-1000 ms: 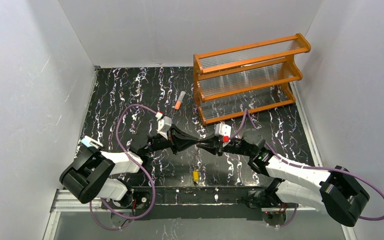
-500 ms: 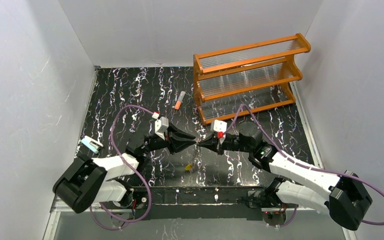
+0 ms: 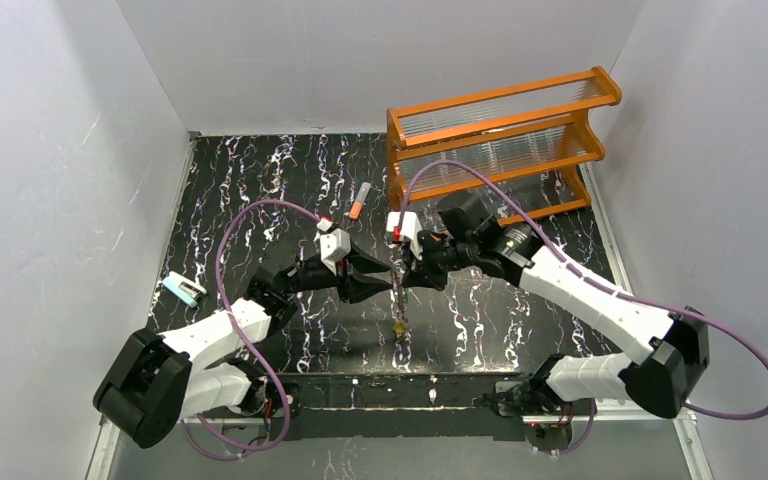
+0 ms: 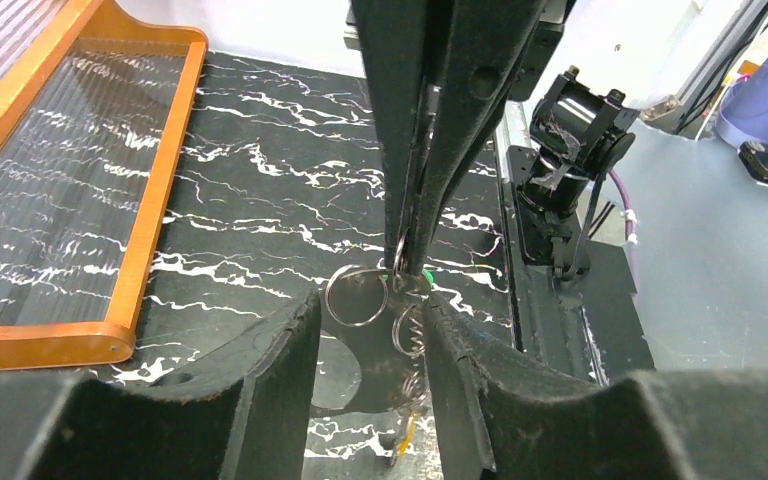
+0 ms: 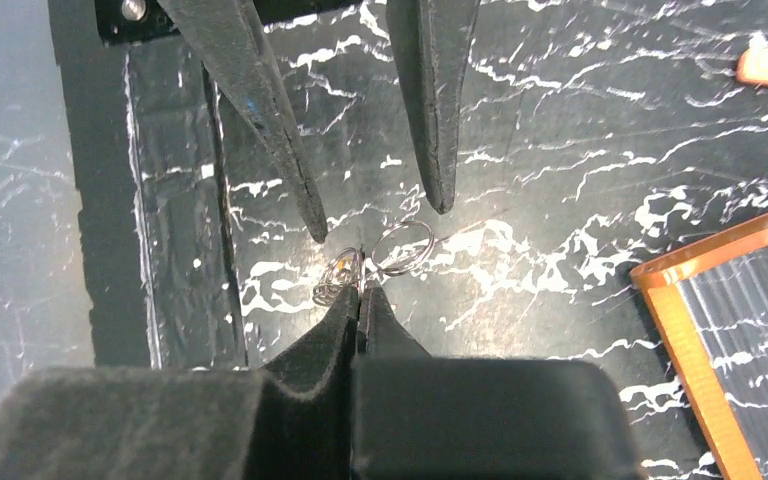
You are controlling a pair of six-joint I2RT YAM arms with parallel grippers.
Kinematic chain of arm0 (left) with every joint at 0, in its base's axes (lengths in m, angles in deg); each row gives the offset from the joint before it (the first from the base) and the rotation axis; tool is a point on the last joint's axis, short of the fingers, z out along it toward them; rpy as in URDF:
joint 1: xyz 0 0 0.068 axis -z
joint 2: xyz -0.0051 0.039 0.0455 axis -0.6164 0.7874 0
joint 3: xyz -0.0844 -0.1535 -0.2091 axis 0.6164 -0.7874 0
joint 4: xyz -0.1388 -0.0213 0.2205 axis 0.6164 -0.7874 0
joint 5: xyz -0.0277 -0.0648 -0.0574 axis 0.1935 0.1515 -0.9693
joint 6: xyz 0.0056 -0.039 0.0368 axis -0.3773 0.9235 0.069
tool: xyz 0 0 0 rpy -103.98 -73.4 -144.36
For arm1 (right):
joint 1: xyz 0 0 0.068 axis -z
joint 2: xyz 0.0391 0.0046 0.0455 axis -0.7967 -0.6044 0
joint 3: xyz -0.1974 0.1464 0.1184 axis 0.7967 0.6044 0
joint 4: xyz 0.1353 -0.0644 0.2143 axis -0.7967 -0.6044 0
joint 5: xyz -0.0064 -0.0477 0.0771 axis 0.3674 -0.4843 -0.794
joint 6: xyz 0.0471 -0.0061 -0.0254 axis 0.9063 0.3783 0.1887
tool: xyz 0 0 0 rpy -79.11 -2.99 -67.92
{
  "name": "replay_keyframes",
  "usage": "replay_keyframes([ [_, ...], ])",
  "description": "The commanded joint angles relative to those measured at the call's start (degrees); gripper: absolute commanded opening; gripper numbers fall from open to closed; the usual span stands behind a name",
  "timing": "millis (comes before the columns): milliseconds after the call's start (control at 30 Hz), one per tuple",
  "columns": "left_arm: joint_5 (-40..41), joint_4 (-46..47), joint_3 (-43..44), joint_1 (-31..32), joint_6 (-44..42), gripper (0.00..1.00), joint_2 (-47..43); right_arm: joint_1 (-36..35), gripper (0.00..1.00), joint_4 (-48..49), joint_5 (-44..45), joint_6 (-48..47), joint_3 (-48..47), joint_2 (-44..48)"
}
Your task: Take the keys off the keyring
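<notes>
Behind the keyring (image 4: 327,299), an orange rack (image 3: 500,150) stands, a tube (image 3: 359,201) beside it.

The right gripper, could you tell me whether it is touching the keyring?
Touching: the right wrist view shows the right gripper shut on the keyring at its edge.

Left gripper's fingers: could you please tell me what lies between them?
The left wrist view shows the keyring and a green-headed key hanging in that gap, pinched by the shut right gripper.
</notes>
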Motion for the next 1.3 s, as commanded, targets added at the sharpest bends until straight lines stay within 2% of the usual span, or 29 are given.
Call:
replay_keyframes([
  [0, -3.1, -6.2, 3.3, -0.4, -4.2, 0.41, -1.0, 0.2, 0.01, -16.6, -0.1, -3.4, -8.9, -4.6],
  [333, -4.1, -7.3, 4.4, -0.2, -3.7, 0.4, 0.2, -0.4, 0.01, -21.0, -0.6, -4.7, -15.7, -10.8],
  [833, -4.9, -7.3, 6.7, 3.1, -2.0, 0.37, 4.7, -1.3, 0.01, -19.6, -1.1, -5.1, -16.4, -12.4],
  [1033, -5.3, -7.3, 7.3, 4.1, -1.7, 0.28, 5.9, -1.4, 0.01, -19.3, -1.2, -5.1, -16.4, -12.4],
  [1267, -6.3, -7.3, 7.4, 4.7, -1.2, 0.1, 6.7, -1.5, 0.01, -18.3, -1.2, -5.1, -16.2, -12.1],
])
